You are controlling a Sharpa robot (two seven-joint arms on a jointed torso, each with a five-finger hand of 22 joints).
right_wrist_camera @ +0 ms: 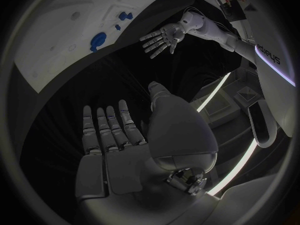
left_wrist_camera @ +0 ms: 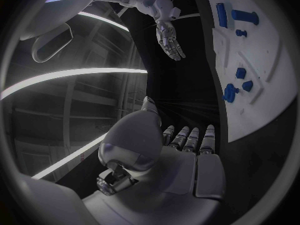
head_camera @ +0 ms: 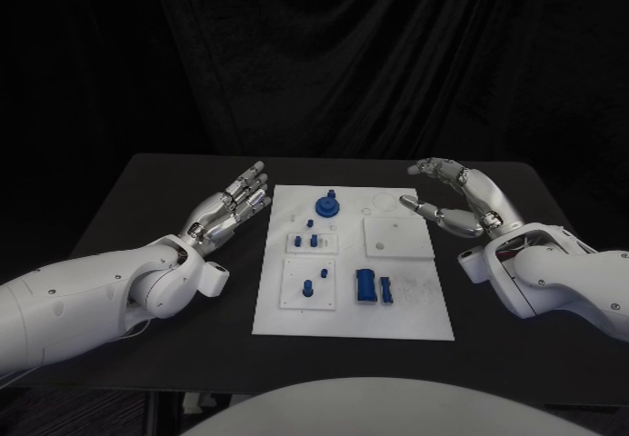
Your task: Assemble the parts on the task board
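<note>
The task board [head_camera: 404, 318] is a flat white plate in the middle of the black table [head_camera: 131, 209]. Small blue parts [head_camera: 373, 287] sit on it. Some lie flat and some stand up like little pegs. The left hand [head_camera: 234, 204] is just beside the board, fingers straight and apart, holding nothing. The right hand [head_camera: 453, 195] is on the other side, fingers spread, empty too.

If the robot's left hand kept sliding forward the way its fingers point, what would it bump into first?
Probably nothing. The left hand points along the table beside the task board, past the round blue part. Its way looks free, though depth is unclear.
</note>
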